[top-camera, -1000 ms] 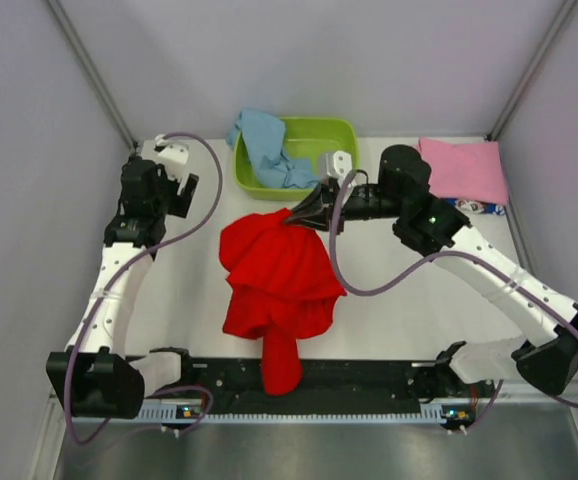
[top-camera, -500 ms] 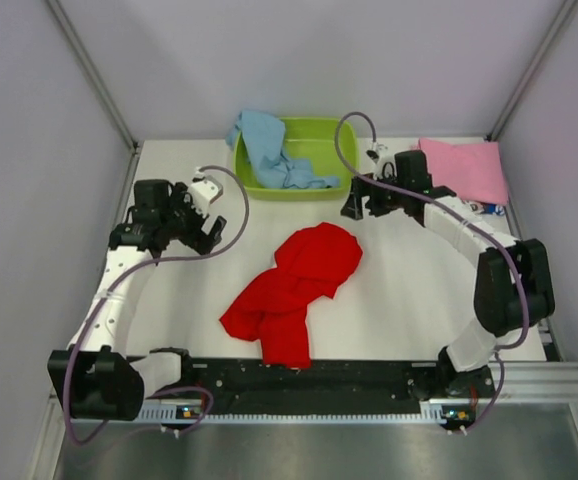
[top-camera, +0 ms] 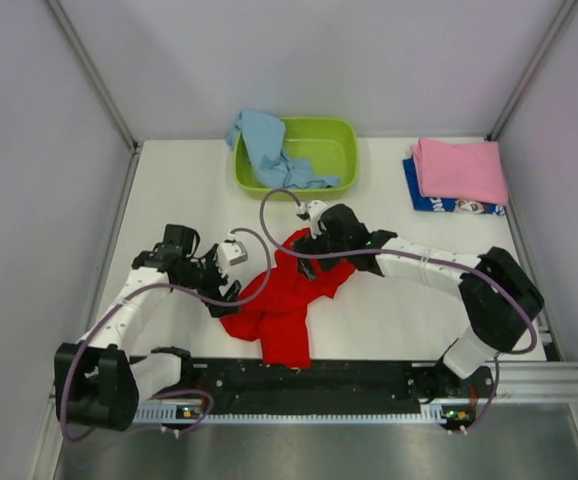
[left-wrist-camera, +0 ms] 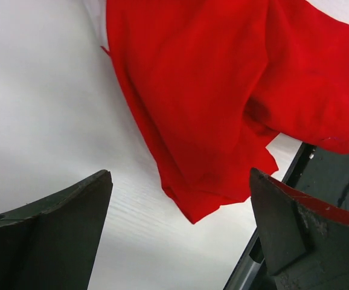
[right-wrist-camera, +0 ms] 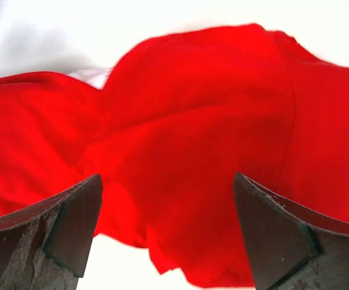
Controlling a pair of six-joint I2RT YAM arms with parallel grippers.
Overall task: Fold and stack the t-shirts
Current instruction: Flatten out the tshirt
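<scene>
A bright red t-shirt (top-camera: 287, 300) lies crumpled in the middle of the table, its lower end at the front rail. My left gripper (top-camera: 227, 296) is low at its left edge and open; in the left wrist view the gripper (left-wrist-camera: 179, 175) has a corner of the red cloth (left-wrist-camera: 223, 103) just ahead of its jaws. My right gripper (top-camera: 302, 262) stands open over the shirt's upper end, and in the right wrist view the gripper (right-wrist-camera: 167, 176) has red cloth (right-wrist-camera: 192, 115) spread in front of it. A light blue tee (top-camera: 264, 145) hangs over the basin's rim. A folded pink tee (top-camera: 459, 168) lies on a dark blue one (top-camera: 427, 200).
A lime green basin (top-camera: 331, 140) sits at the back centre. The folded stack is at the back right. A black rail (top-camera: 369, 375) runs along the near edge, and grey walls close in on both sides.
The right gripper opened and let the red shirt drop to the table, then came back down to the shirt's upper end. The left arm swung in to the shirt's left edge.
</scene>
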